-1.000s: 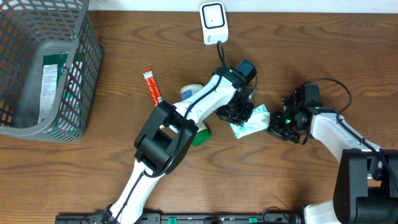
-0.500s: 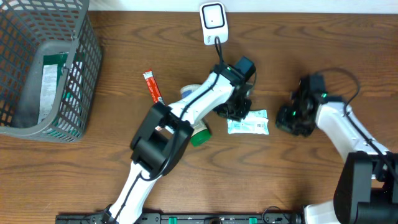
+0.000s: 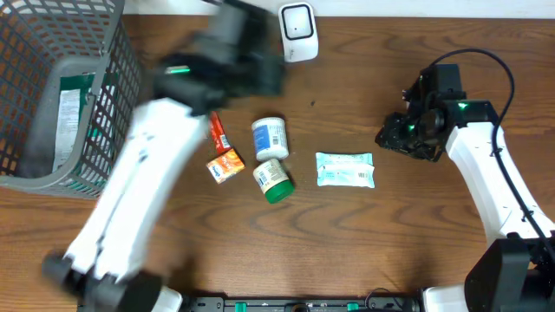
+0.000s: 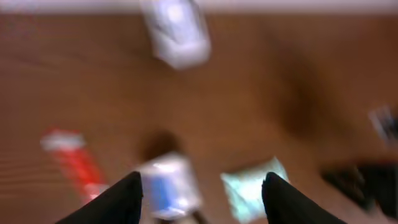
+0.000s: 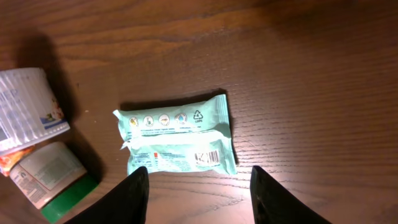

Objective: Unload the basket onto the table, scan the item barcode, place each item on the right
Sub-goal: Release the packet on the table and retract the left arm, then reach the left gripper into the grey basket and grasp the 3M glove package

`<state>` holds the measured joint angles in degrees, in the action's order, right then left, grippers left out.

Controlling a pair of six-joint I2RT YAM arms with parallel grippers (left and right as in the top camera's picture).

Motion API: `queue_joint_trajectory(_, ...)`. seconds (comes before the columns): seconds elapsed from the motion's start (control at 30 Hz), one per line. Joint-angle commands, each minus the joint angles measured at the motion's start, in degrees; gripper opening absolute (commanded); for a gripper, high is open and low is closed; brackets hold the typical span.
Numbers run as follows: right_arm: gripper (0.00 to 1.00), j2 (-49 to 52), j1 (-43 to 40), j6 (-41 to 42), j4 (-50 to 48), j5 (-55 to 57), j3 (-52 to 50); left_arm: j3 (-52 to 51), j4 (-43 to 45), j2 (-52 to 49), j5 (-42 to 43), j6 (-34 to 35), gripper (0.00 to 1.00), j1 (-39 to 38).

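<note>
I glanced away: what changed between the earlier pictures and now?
The left gripper and right gripper both opened, letting go of the mint-green pack, which now lies flat on the table. The left swung away leftward, toward the scanner; the right backed off. Scanner and basket stayed put.

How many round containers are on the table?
2: a white tub with a blue label, and a green-lidded jar right beside it. The blurred left arm may hide others.

A mock shop checkout on a wooden desk (image 3: 390,251): a white barcode scanner (image 3: 297,30) at the far edge, a grey wire basket (image 3: 117,95), a wipes pack (image 3: 345,169) and a labelled bottle (image 3: 270,137) lying loose.
</note>
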<state>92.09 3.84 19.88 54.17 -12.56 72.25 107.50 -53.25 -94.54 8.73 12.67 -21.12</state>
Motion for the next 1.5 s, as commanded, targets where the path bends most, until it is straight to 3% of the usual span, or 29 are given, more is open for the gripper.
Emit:
queue_joint_trajectory(0.0, 0.50, 0.07, 1.73, -0.85, -0.17, 2.69, -0.79, 1.07, 0.13, 7.67, -11.39, 0.79, 0.64, 12.35)
queue_joint_trajectory(0.23, 0.53, 0.07, 3.52, -0.85, -0.59, 3.30, -0.92, 1.01, 1.81, 10.51, -11.37, 0.81, 0.65, 37.79)
queue_joint_trajectory(0.37, 0.54, 0.07, 4.83, -0.85, -0.63, 3.32, -0.96, 1.01, 3.93, 7.80, -11.32, 0.74, 0.74, 48.48)
queue_joint_trajectory(0.5, 0.54, 0.07, 5.60, -0.85, -0.79, 3.54, -1.07, 0.98, 5.55, 4.68, -11.32, 0.63, 0.75, 54.42)
queue_joint_trajectory(0.67, 0.55, 0.07, 5.70, -0.83, -1.51, 3.72, -1.07, 0.94, 5.81, -2.10, -10.54, -4.04, 0.75, 56.76)
queue_joint_trajectory(0.87, 0.59, 0.07, 5.70, -0.85, -1.44, 3.74, -1.07, 0.94, 6.19, -11.23, -10.47, -10.62, 0.84, 56.89)
queue_joint_trajectory(1.0, 0.59, 0.07, 5.70, -0.85, -1.18, 3.74, -1.09, 0.94, 5.99, -15.93, -9.66, -11.02, 0.87, 57.40)
queue_joint_trajectory(1.2, 0.60, 0.07, 5.70, -0.83, -1.90, 3.74, -1.09, 0.79, 4.48, -22.62, 1.38, -13.31, 0.88, 57.77)
queue_joint_trajectory(1.47, 0.60, 0.07, 5.70, -0.83, -1.60, 3.74, -1.11, 0.72, 3.63, -29.83, 1.14, -13.40, 0.91, 58.16)
